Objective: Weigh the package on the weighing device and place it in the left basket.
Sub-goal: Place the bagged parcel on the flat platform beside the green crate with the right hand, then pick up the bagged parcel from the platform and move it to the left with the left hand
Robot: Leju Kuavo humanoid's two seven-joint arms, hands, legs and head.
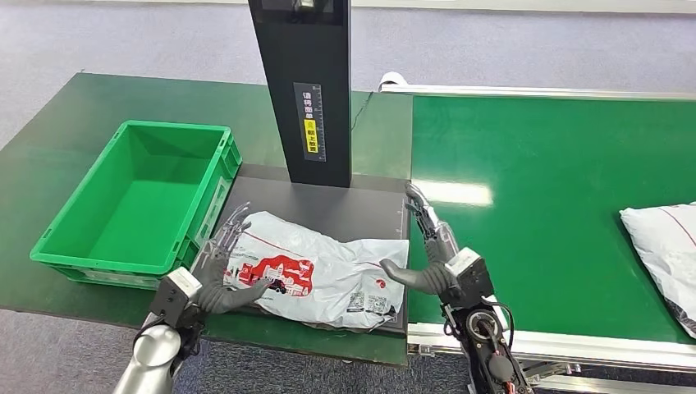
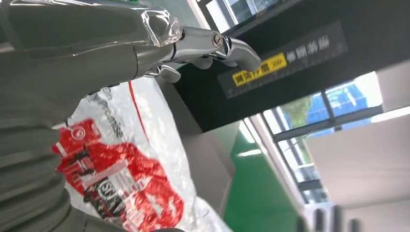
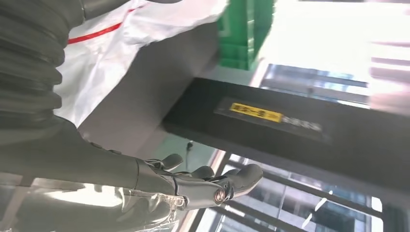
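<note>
Package (image 1: 316,275) on scale plate (image 1: 345,209), near edge under left hand (image 1: 215,279).

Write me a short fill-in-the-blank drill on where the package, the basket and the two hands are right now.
1. The red-and-white package lies on the dark ____ plate below the black column.
2. The green basket holds ____.
3. The left hand and the right hand sit at opposite ends of the ____.
4. A second white package lies on the green ____.

Missing words: scale; nothing; package; conveyor belt
</note>
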